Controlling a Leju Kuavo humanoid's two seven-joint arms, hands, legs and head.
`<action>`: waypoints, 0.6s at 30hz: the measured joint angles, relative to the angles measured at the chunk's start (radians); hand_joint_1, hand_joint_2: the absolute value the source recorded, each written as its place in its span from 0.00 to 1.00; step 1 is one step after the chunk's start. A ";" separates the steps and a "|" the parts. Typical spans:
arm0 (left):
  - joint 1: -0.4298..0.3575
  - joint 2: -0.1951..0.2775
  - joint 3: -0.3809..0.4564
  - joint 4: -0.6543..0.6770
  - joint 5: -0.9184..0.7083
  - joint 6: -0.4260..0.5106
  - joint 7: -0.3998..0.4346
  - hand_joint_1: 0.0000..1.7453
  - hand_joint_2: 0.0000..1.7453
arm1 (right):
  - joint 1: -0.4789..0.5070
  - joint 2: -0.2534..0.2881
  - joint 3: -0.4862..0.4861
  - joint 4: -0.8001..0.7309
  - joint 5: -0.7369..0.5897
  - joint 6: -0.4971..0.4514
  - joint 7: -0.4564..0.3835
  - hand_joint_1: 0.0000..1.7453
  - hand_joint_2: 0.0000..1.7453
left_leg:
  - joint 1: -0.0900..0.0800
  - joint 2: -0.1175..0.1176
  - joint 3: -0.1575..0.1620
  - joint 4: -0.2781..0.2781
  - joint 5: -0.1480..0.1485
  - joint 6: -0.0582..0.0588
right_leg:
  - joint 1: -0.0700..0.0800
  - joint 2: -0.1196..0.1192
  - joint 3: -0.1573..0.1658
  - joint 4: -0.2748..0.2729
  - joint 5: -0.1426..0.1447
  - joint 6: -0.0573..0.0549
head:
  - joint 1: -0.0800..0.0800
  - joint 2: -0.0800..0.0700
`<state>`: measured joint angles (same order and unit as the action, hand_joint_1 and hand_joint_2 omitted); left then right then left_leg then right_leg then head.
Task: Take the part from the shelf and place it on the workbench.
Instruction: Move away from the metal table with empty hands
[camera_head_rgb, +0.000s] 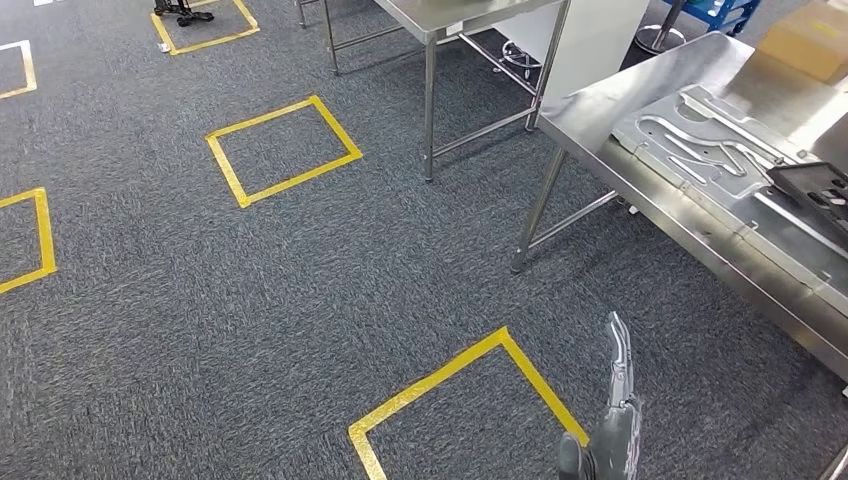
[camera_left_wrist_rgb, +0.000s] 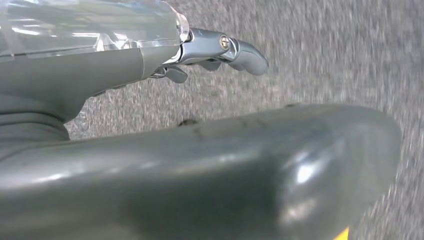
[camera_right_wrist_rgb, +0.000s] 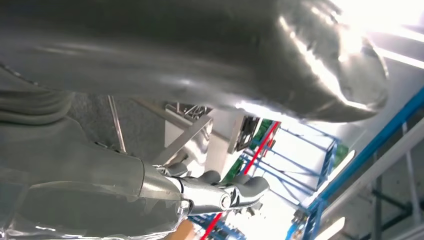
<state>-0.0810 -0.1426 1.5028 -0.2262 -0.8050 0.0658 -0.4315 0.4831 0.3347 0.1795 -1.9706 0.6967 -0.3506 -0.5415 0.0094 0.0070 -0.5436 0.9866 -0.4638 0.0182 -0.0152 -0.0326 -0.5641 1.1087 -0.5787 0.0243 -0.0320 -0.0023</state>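
Right hand (camera_head_rgb: 612, 440) is open and empty; the workbench (camera_head_rgb: 640, 160) is not yet reached.

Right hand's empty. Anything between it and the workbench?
Nothing visible. Only carpet and yellow tape lie between the right hand and the workbench. A metal plate and dark tray already sit on the bench; its near edge is bare.
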 joint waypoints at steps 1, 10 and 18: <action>-0.002 -0.002 -0.001 0.000 0.002 0.006 0.002 0.00 0.00 | 0.007 0.001 -0.005 -0.004 -0.002 0.006 -0.001 0.00 0.00 | -0.002 -0.008 -0.002 0.000 0.002 0.004 | 0.001 0.018 -0.034 0.068 -0.035 0.000 | 0.000 0.000; -0.007 -0.015 -0.019 0.000 -0.020 0.029 0.003 0.00 0.00 | 0.042 0.002 -0.029 -0.041 -0.014 0.012 0.012 0.00 0.00 | -0.010 -0.104 -0.013 0.015 0.002 -0.009 | 0.003 0.103 0.027 -0.093 0.076 -0.022 | 0.000 0.000; -0.007 -0.021 -0.030 -0.001 -0.021 0.031 -0.011 0.00 0.00 | 0.059 0.011 -0.039 -0.065 -0.013 0.012 0.018 0.00 0.00 | 0.001 -0.021 -0.145 0.285 -0.137 -0.048 | 0.004 0.008 0.036 -0.112 0.083 -0.054 | -0.007 0.000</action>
<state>-0.0885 -0.1640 1.4730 -0.2274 -0.8265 0.0969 -0.4421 0.5426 0.3458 0.1400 -2.0356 0.6835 -0.3383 -0.5236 0.0106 -0.0137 -0.6887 1.2713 -0.6011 -0.0300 -0.0110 -0.0247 -0.5278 0.9966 -0.4957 -0.0299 -0.0387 -0.0023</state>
